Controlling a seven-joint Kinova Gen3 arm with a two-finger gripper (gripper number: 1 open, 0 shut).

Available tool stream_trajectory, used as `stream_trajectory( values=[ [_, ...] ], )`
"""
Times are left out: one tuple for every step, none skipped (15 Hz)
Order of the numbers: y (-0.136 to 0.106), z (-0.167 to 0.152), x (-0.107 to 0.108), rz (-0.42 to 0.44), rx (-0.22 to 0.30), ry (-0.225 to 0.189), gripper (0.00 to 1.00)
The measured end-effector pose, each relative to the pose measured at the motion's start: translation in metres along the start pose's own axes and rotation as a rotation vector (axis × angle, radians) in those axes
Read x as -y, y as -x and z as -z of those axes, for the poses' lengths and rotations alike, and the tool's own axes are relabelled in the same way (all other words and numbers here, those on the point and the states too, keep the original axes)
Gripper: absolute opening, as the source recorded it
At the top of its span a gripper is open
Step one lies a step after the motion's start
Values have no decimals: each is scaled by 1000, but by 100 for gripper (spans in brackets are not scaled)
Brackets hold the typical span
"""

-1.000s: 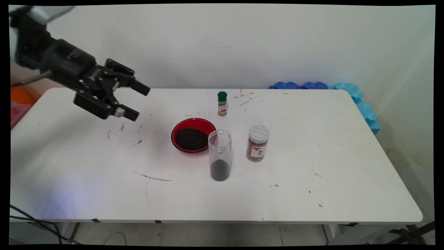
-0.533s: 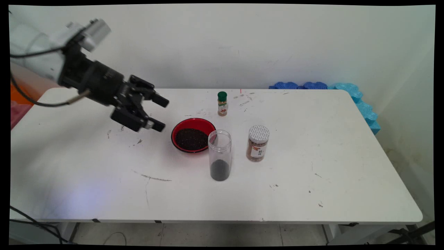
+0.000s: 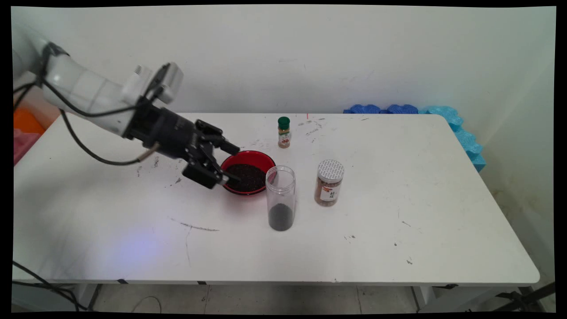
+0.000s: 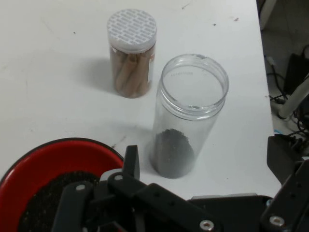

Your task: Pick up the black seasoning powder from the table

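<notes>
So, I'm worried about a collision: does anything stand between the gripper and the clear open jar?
Partly, yes. The red bowl of dark grains lies between them in the main view. The open gripper is over the bowl's left side, and the clear jar stands by its right front edge. The bowl is low, and nothing else intervenes.

Main view: table [image 3: 398, 248] fills lower and centre frame. Bowl [image 3: 257, 156] sits at centre, w/ granules in it. Gripper [image 3: 230, 163] enters from upper left; fingers spread, over bowl's left rim. Open jar [image 3: 280, 197] stands just lower right of bowl, some granules in its bottom. Lidded jar [image 3: 329, 182] stands right of open jar, apart. Small bottle [image 3: 283, 132] stands above bowl, toward wall. Foam blocks [image 3: 447, 119] at table's upper right corner.
</notes>
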Motion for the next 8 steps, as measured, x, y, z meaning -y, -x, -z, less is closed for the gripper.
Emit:
stream_trajectory(
  values=[
    [2,-8,-1,3,4,0,100],
    [3,-17,-2,4,8,2,100],
    [5,-24,-3,3,11,2,100],
    [6,-31,-4,1,14,1,100],
    [7,-39,-4,-2,15,-1,100],
    [7,-47,-5,-3,16,-2,100],
    [7,-53,-5,-4,17,-3,100],
    [7,-61,-5,-6,17,-4,100]
  ],
)
